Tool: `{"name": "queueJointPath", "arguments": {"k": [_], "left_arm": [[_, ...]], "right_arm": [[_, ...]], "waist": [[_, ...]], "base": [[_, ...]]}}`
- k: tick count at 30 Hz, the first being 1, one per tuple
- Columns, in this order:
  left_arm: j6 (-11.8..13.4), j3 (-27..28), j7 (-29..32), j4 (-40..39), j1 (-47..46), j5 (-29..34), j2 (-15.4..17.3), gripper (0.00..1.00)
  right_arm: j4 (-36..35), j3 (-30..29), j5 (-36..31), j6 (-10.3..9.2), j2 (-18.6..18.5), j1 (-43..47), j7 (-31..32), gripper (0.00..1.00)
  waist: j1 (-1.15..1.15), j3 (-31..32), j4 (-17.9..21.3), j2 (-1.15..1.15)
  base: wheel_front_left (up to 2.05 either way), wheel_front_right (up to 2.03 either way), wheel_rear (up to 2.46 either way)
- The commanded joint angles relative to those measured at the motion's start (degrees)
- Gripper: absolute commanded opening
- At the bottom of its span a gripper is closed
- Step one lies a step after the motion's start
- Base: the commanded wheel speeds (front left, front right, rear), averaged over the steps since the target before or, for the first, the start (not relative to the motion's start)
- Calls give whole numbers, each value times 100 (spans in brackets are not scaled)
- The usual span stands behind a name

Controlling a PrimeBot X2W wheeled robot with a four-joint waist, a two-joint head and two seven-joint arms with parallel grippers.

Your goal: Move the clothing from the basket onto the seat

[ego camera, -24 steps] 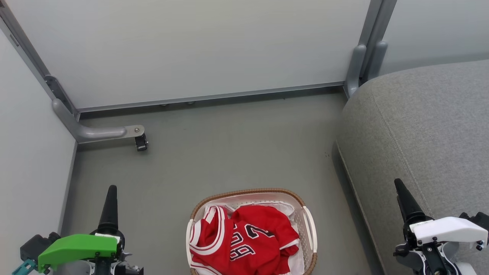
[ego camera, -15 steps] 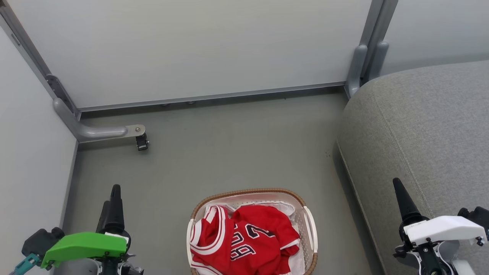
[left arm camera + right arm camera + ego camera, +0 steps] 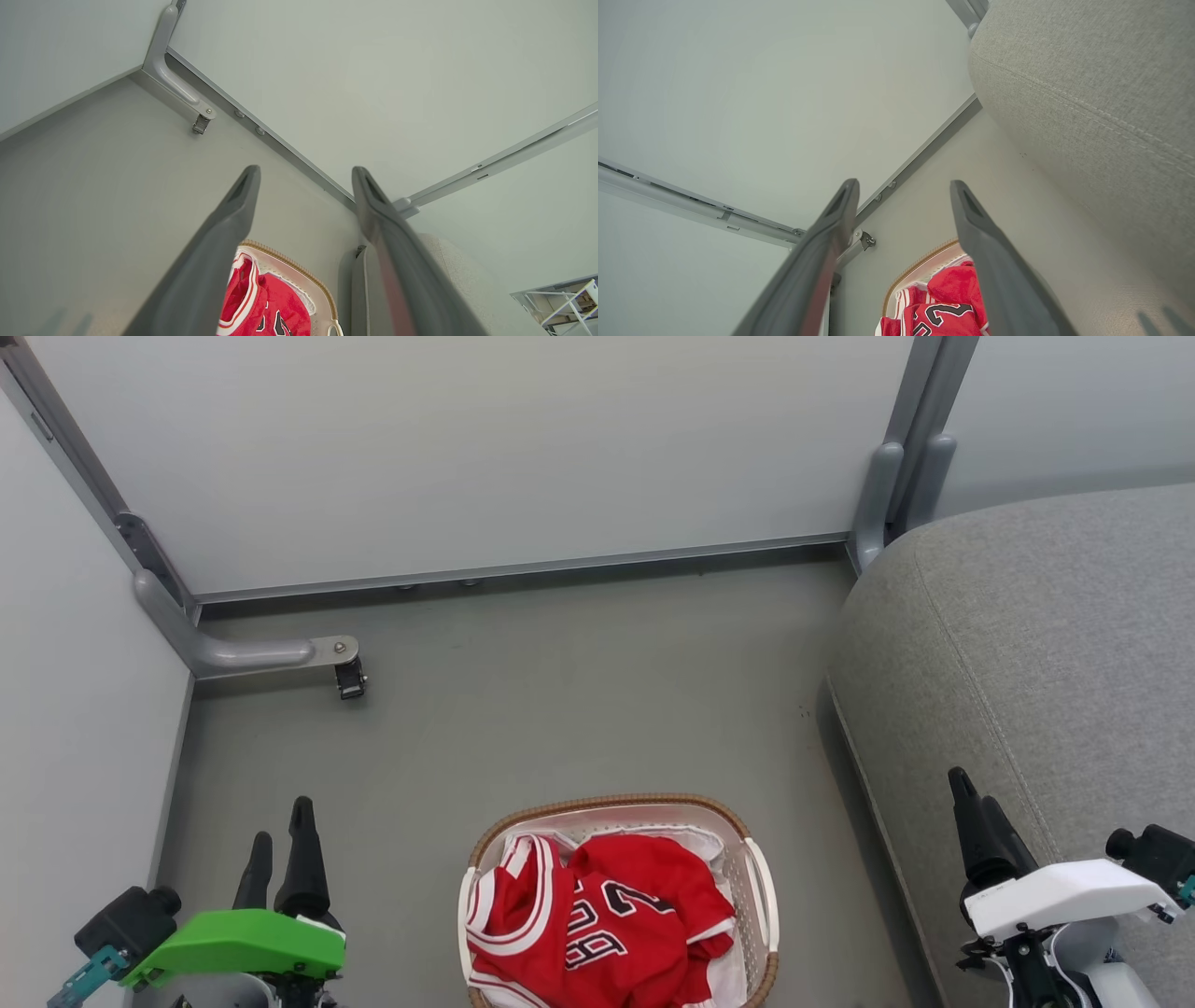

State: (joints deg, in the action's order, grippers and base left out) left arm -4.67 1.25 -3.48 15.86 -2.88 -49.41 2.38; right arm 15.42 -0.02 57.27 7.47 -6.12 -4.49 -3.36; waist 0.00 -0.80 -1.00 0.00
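The basket (image 3: 607,801) stands on the floor at the bottom centre of the head view, white with a brown woven rim. In it lies the clothing (image 3: 597,915), red with striped trim, the jersey's black numerals facing up. The grey seat (image 3: 1046,644) rises to the right of the basket. My left gripper (image 3: 280,821) hangs open to the basket's left, holding nothing. My right gripper (image 3: 968,789) is open in front of the seat's edge, also holding nothing. Between the spread fingers of the left gripper (image 3: 306,170) the clothing (image 3: 261,308) shows below. The right gripper (image 3: 904,183) likewise frames the clothing (image 3: 948,284), with the seat (image 3: 1087,93) beside it.
Pale wall panels close off the back and left. A grey metal bracket with a small black caster (image 3: 347,679) juts onto the floor at the left. A grey post (image 3: 887,495) stands by the seat's far corner. White cloth (image 3: 700,842) lies under the red garments.
Both grippers have turned at the wrist, so two separate fingers show on each instead of one. The left one moved slightly right, the right one slightly left. The camera shifted a little.
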Motion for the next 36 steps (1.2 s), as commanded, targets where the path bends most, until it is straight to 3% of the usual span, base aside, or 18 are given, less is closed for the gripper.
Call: {"name": "queueJointPath", "arguments": {"k": [1, 36], "left_arm": [[35, -38, -55, -75, -14, 221, 45, 100], [316, -568, -649, 5, -177, 2689, 199, 100]], "right_arm": [[-89, 16, -191, 1, -62, -82, -65, 100], [206, 554, -2537, 2, -345, -421, -660, 100]], "waist": [[0, -2, -6, 0], [0, -54, -87, 0]], "base": [[0, 0, 0], [0, 0, 0]]}}
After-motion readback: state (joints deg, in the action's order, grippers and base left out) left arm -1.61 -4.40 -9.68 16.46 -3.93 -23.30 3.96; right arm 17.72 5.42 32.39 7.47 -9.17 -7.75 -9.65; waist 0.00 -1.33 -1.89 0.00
